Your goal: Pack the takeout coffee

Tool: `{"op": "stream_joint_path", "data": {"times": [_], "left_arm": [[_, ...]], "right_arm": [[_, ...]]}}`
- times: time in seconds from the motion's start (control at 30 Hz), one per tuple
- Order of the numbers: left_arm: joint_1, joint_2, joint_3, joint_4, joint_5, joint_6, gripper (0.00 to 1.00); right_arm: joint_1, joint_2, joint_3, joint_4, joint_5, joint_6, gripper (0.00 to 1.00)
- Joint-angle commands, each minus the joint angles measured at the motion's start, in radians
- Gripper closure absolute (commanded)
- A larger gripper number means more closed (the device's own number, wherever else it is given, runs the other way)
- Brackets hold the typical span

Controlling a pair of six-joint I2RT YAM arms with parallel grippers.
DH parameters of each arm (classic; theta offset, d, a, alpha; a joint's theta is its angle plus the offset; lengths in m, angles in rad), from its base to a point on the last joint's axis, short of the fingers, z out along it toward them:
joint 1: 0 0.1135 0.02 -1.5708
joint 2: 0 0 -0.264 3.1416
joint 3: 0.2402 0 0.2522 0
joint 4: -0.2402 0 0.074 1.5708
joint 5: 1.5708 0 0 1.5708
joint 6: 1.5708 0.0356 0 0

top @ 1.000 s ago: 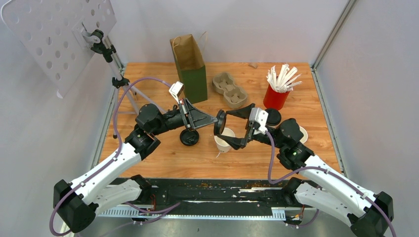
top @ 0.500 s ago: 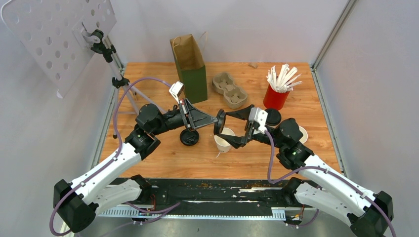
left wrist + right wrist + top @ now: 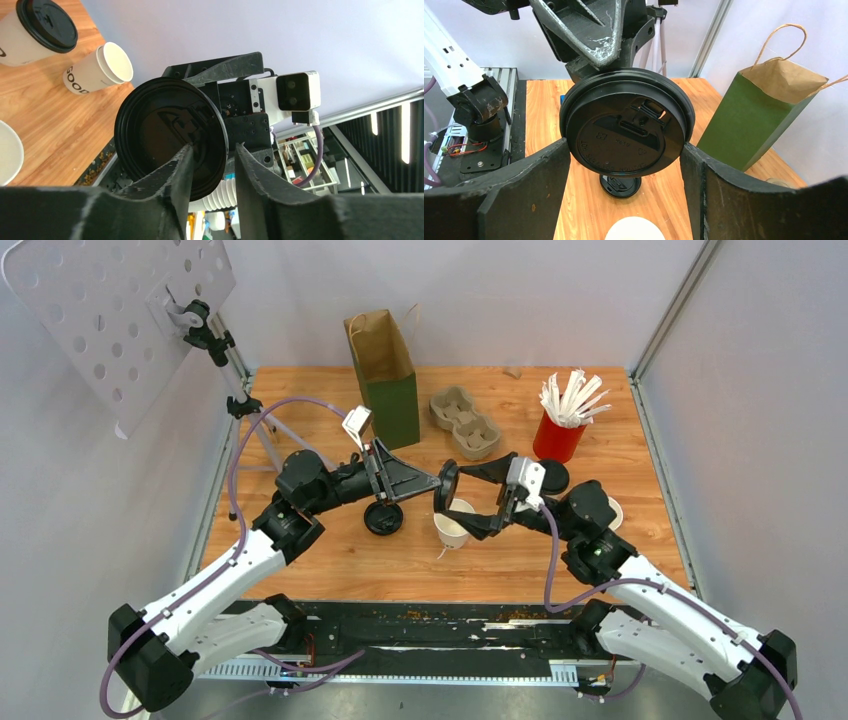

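Coffee lid is sitting pinched rim-to-rim in right tool mid-frame, left tool standing spread, so slick rim is risking popping loose onto desk.

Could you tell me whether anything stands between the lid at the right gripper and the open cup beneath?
Nothing visible does: below the lid in the right gripper there is only air down to the open cup.
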Motion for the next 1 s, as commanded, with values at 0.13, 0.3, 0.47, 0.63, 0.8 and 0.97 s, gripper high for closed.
{"op": "stream_joint_path", "data": {"times": [0.13,0.3,0.47,0.63,0.8,0.97], "left_arm": [[0.005,-0.048,0.099,-0.223,-0.086,0.213,0.25],[0.014,-0.059,0.168,-0.544,-0.227,0.462,0.0],[0.016,-0.099,0.185,-0.753,-0.464,0.645,0.0],[0.017,-0.203,0.132,-0.839,-0.636,0.776,0.0],[0.016,-0.317,0.059,-0.85,-0.686,0.897,0.0],[0.015,-0.389,-0.004,-0.85,-0.686,0.954,0.0]], "right_arm": [[0.005,-0.02,0.038,-0.176,0.117,0.101,0.31],[0.005,0.032,0.195,-0.541,0.246,0.191,0.31],[0.005,0.147,0.419,-0.916,0.339,0.234,0.31],[0.005,0.289,0.589,-1.173,0.409,0.305,0.29],[0.008,0.453,0.728,-1.351,0.415,0.35,0.28],[0.025,0.574,0.797,-1.409,0.448,0.375,0.28]]}}
